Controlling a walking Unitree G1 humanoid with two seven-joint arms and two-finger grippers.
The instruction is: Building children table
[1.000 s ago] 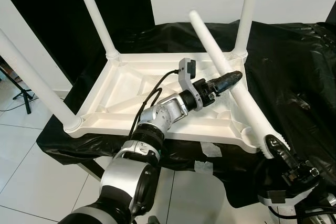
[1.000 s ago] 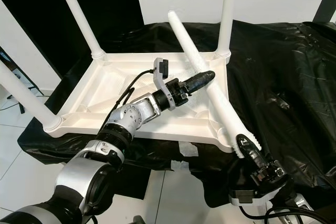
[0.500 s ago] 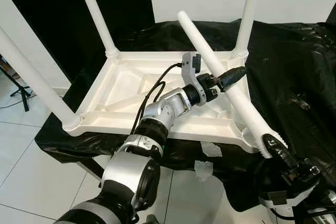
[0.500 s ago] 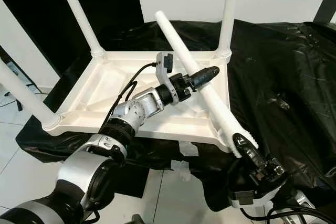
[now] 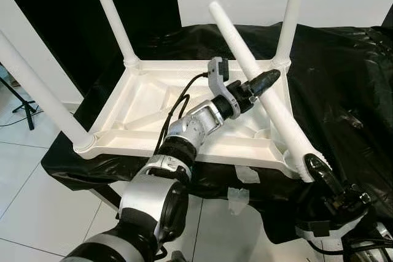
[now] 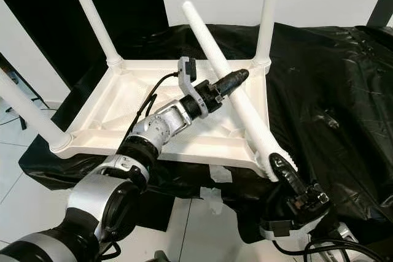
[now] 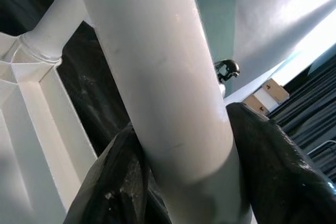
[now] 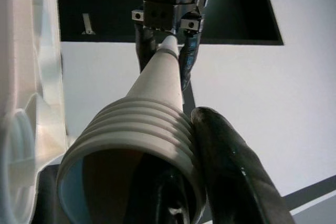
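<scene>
Over an upturned white children's table (image 5: 147, 105), the left gripper (image 5: 261, 81) clamps its black fingers (image 7: 273, 156) around the middle of a loose white table leg (image 5: 258, 75), which slants across the frame's right side. At the leg's ribbed lower end, beside the near right corner, the right gripper (image 5: 319, 170) pinches it too. Three fitted legs (image 5: 113, 19) stand up from the other corners; black plastic sheeting (image 5: 344, 84) lies beneath
</scene>
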